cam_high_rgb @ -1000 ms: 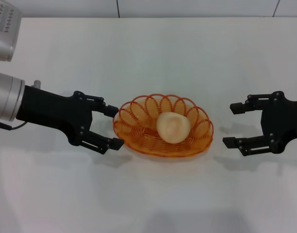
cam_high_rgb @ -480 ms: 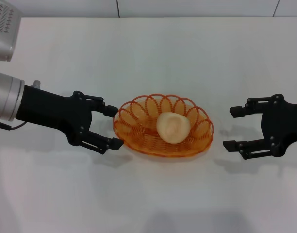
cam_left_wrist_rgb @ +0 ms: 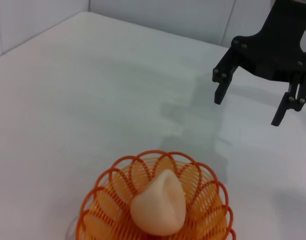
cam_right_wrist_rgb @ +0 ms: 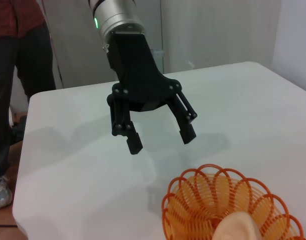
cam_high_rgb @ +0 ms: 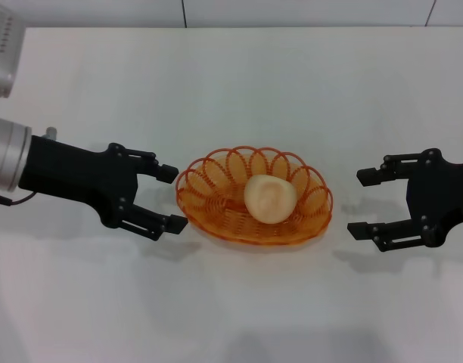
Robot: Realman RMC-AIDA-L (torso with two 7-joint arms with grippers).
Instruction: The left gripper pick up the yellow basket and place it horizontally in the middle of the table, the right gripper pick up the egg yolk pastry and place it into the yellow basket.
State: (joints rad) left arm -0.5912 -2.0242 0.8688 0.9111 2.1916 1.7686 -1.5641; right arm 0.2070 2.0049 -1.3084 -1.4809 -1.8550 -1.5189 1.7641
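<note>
White bench [cam_high_rgb: 231, 83]: egg yolk pastry [cam_high_rgb: 270, 198], likely soft and crushable, sits in the light, springy yellow basket [cam_high_rgb: 216, 193]; left gripper [cam_high_rgb: 171, 198] and right gripper [cam_high_rgb: 358, 203] flank it, jaws apart.

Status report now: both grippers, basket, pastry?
Left gripper open, just left of yellow basket, not touching. Right gripper open, empty, apart on the right. Egg yolk pastry inside basket, mid-table. Nothing in the way.

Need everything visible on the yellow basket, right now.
The yellow basket is an oval of orange-yellow wire with a looped, scalloped rim and spiral-wound base. It sits flat on the white table, long side across the head view. The egg yolk pastry lies inside. Both open end effectors flank it, neither touching it.
</note>
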